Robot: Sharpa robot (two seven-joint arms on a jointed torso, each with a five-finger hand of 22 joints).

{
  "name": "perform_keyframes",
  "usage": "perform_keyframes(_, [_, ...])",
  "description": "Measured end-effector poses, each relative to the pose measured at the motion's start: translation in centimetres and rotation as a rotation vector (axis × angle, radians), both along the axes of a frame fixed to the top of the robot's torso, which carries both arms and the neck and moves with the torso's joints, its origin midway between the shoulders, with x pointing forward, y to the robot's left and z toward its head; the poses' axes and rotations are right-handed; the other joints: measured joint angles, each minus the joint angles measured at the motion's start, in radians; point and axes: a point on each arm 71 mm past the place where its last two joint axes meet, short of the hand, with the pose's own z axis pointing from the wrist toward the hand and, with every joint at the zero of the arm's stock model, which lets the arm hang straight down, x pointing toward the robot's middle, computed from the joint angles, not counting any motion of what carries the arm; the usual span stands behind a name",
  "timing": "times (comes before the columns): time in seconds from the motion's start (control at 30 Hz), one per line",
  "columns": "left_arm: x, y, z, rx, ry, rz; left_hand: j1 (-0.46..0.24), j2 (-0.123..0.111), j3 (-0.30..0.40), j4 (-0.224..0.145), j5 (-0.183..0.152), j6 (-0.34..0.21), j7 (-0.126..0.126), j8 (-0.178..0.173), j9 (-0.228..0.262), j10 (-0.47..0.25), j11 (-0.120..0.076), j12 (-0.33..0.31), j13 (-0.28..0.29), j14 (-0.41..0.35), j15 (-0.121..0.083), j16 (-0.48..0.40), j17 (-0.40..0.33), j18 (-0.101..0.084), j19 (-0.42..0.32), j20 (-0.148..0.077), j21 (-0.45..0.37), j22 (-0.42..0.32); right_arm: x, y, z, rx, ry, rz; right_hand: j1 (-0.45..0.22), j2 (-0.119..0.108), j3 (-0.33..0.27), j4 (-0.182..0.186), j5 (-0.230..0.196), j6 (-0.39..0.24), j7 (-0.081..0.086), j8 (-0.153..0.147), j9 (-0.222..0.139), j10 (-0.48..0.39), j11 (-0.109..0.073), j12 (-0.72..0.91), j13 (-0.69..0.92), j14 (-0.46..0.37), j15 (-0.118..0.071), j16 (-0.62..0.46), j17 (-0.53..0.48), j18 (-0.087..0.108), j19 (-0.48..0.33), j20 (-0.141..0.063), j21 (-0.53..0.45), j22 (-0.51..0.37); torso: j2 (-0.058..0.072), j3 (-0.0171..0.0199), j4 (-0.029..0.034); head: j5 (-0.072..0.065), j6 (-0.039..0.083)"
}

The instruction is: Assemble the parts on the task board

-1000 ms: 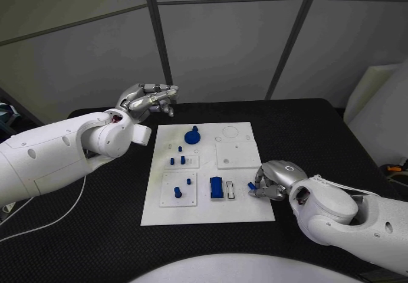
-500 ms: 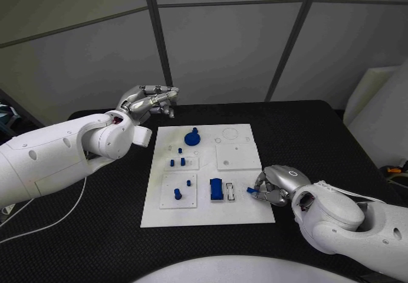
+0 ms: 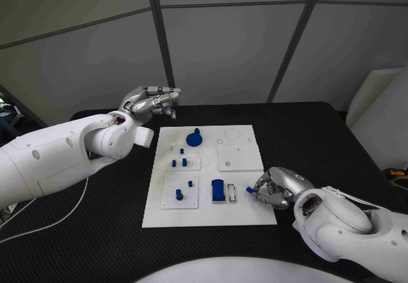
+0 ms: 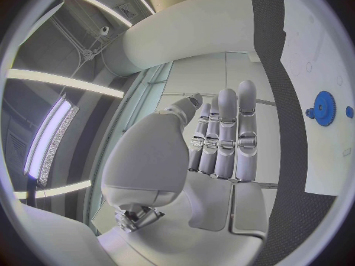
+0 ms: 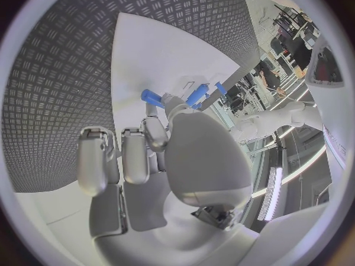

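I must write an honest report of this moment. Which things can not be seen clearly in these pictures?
- Small blue part at the right hand: head view, fingers cover most of it; its shape is unclear.
- Right wrist view: the palm hides how that blue piece is held.
- Task board: left wrist view, cut off by the circle's rim.
- Left hand: head view, palm side is turned away.

Your silver left hand (image 3: 151,99) hangs raised, fingers together, holding nothing; your silver right hand (image 3: 276,187) pinches a small blue part (image 3: 252,190).
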Motion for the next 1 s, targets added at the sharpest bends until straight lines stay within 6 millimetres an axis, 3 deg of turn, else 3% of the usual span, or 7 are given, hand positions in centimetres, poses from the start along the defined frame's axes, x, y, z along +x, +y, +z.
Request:
perform_keyframes(0.47, [-0.1, -0.3, 0.0, -0.002, 0.000, -0.006, 0.004, 0.004, 0.000, 0.000, 0.000, 0.000, 0.000, 0.000, -0.001, 0.000, 0.000, 0.004, 0.000, 0.000, 0.000, 0.000, -0.001, 0.000, 0.000, 0.000, -0.004, 0.000, 0.3, 2.3, -0.2, 0.099, 0.024, -0.014, -0.054, -0.023, 0.031, 0.011, -0.001, 0.012, -0.007, 0.005, 0.002, 0.006, 0.002, 0.007, 0.005, 0.000, 0.000, 0.004, 0.006, 0.000, 0.000, 0.000, 0.005, 0.000, 0.000, 0.0010, -0.0001, 0.003, -0.009])
perform_keyframes(0.6, [-0.1, -0.3, 0.1, -0.003, 0.000, -0.007, 0.004, 0.004, 0.000, 0.000, 0.000, 0.000, 0.000, 0.000, -0.001, 0.000, 0.000, 0.004, 0.000, 0.000, 0.000, 0.000, -0.001, 0.000, 0.000, 0.000, -0.004, 0.000, 0.7, 2.5, -0.6, 0.106, 0.047, -0.024, -0.101, -0.043, 0.015, 0.029, 0.043, 0.019, -0.014, 0.014, 0.007, 0.011, 0.004, 0.014, 0.008, 0.000, 0.000, 0.004, 0.009, 0.000, 0.000, 0.000, 0.005, 0.000, 0.000, 0.0003, 0.0010, 0.003, -0.010])
perform_keyframes(0.73, [-0.1, -0.4, 0.1, -0.003, 0.000, -0.008, 0.004, 0.004, 0.000, 0.000, 0.000, 0.000, 0.000, 0.000, -0.001, 0.000, 0.000, 0.004, 0.000, 0.000, 0.000, 0.000, -0.001, 0.000, 0.000, 0.000, -0.004, 0.000, 1.0, 2.7, -1.0, 0.105, 0.076, -0.026, -0.137, -0.048, -0.001, 0.046, 0.078, 0.028, -0.015, 0.017, 0.008, 0.013, 0.002, 0.019, 0.012, 0.000, 0.000, 0.009, 0.013, 0.000, 0.000, 0.000, 0.010, 0.000, 0.000, 0.0000, 0.0011, 0.006, -0.012])
perform_keyframes(1.0, [-0.1, -0.6, 0.1, -0.005, 0.000, -0.013, 0.004, 0.004, 0.000, 0.000, 0.000, 0.000, 0.000, 0.000, -0.001, 0.000, 0.000, 0.004, 0.000, 0.000, 0.000, 0.000, -0.001, 0.000, 0.000, 0.000, -0.004, 0.000, 1.5, 3.4, -1.7, 0.093, 0.126, -0.015, -0.161, -0.048, -0.028, 0.053, 0.083, 0.038, -0.017, 0.028, 0.016, 0.017, -0.002, 0.019, 0.015, 0.000, 0.000, 0.009, 0.017, 0.000, 0.000, 0.000, 0.012, 0.000, 0.000, 0.0001, -0.0003, 0.017, -0.022])
